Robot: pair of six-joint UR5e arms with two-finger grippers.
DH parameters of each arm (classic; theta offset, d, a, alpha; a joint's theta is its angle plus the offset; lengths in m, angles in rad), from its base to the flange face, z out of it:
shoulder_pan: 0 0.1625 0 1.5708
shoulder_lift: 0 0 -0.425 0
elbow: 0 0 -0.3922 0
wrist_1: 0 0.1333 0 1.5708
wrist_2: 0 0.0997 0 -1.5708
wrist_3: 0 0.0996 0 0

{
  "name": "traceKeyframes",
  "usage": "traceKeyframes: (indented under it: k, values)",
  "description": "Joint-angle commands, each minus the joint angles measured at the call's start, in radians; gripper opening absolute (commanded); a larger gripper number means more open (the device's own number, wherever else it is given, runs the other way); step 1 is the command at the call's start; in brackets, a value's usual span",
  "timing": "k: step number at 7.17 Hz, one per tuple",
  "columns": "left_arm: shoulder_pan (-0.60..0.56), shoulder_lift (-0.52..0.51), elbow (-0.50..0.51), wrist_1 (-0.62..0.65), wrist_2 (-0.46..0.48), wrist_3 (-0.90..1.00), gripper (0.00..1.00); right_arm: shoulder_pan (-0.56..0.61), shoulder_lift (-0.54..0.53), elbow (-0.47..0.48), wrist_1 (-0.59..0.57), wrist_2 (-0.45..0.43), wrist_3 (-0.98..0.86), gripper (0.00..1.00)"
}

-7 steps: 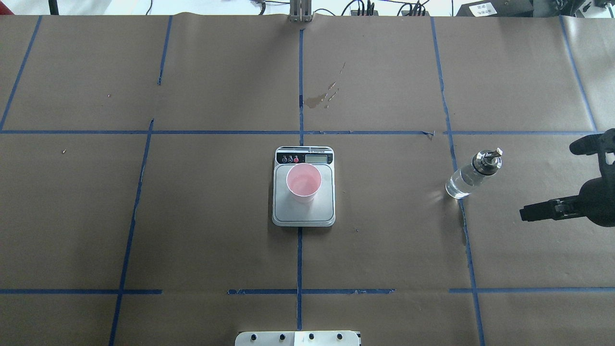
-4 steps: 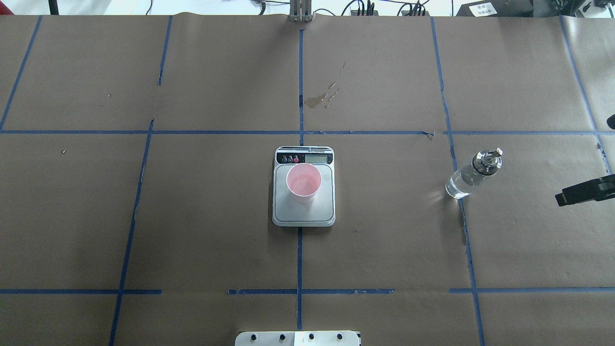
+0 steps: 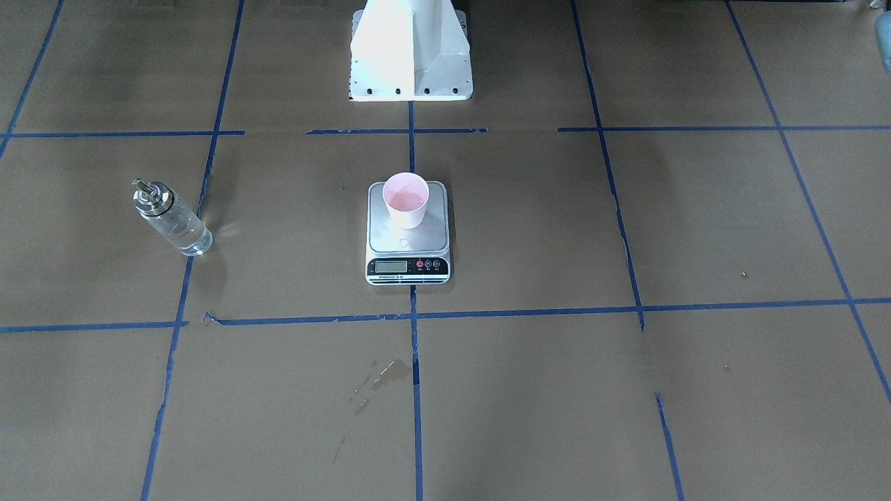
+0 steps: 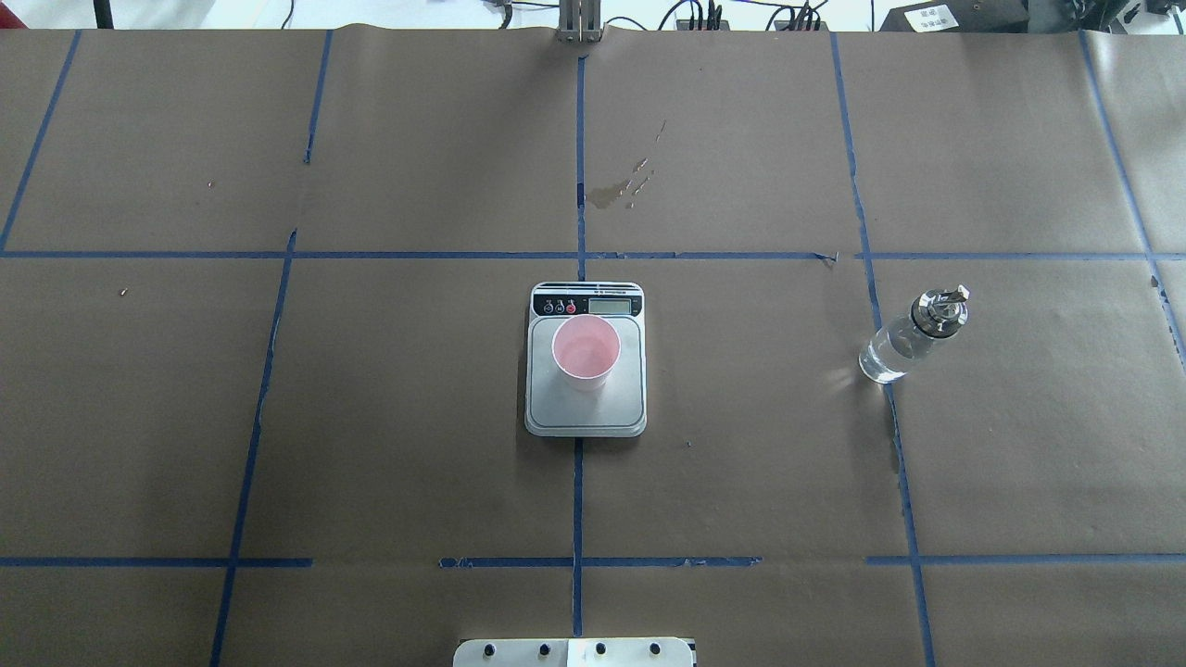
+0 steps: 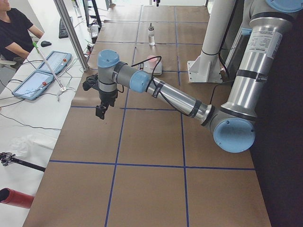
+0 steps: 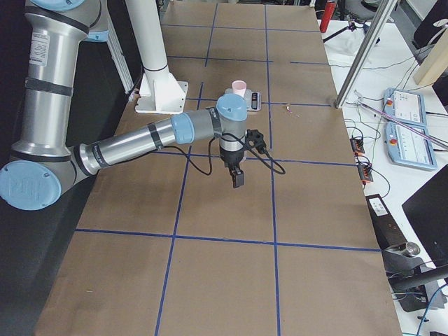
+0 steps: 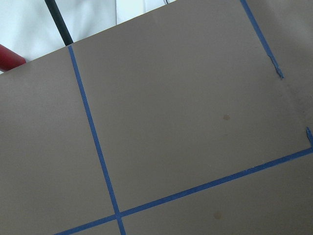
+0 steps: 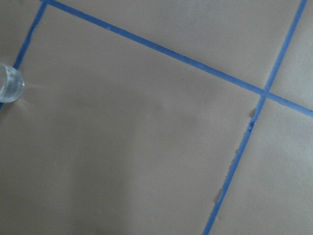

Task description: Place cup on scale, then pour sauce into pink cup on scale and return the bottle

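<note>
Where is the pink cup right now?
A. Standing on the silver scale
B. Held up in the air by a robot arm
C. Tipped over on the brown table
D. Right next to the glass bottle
A. The cup stands upright on the scale, and the bottle stands far off to one side on the table.

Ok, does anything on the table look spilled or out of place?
Yes: a wet-looking stain with splash streaks marks the brown paper beyond the scale's display end. The cup and bottle stand upright.
</note>
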Motion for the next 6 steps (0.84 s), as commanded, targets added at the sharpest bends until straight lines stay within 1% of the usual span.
traceKeyframes:
  k: [1,2,3,4,5,6]
  values:
    - [-0.006,0.055,-0.001,-0.009,-0.004,0.012,1.0,0.138,-0.005,-0.131,0.002,0.086,-0.126,1.0]
    - [-0.025,0.081,0.02,-0.013,-0.008,0.012,1.0,0.146,-0.001,-0.164,0.002,0.076,-0.11,1.0]
    - [-0.075,0.087,0.077,-0.023,-0.005,0.026,1.0,0.146,0.022,-0.188,0.002,0.044,-0.102,1.0]
    - [-0.13,0.095,0.155,-0.08,-0.007,0.164,1.0,0.146,0.029,-0.19,0.004,0.016,-0.101,1.0]
    - [-0.166,0.144,0.236,-0.09,-0.014,0.258,1.0,0.146,0.035,-0.185,0.005,0.016,-0.101,1.0]
    - [-0.165,0.165,0.293,-0.087,-0.008,0.259,1.0,0.146,0.038,-0.19,0.005,0.014,-0.101,1.0]
